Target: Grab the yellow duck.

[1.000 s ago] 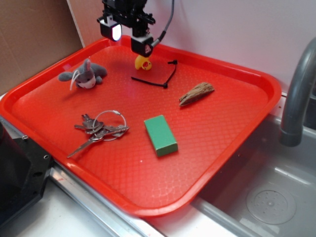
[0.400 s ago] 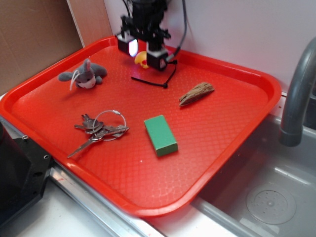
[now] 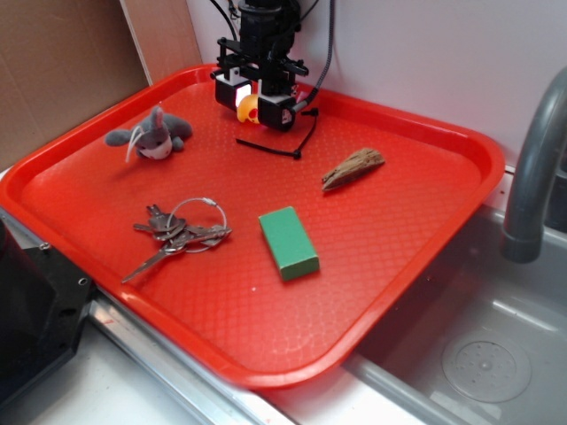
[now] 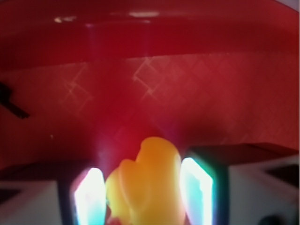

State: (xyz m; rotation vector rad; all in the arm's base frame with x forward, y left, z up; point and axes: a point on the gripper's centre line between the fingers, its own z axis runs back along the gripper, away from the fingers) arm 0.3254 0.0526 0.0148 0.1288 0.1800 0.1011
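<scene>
The yellow duck (image 3: 249, 109) sits at the back of the red tray (image 3: 461, 221). My gripper (image 3: 257, 100) is lowered over it, jaws open, one finger on each side of the duck. In the wrist view the duck (image 4: 147, 185) fills the gap between the two lit pads (image 4: 90, 197). It lies close against the right one, with a thin gap on the left. The gripper (image 4: 143, 199) is down near the tray floor. The duck's beak is hidden in the wrist view.
On the tray: a grey plush animal (image 3: 149, 135) at the left, a black zip tie (image 3: 285, 146) beside the gripper, a wood piece (image 3: 353, 167), keys (image 3: 182, 232) and a green block (image 3: 288, 242). A grey faucet (image 3: 534, 168) and sink stand to the right.
The gripper has moved right and down from above the duck until its fingers straddle it near the tray floor. The jaws have partly closed. The duck has not moved.
</scene>
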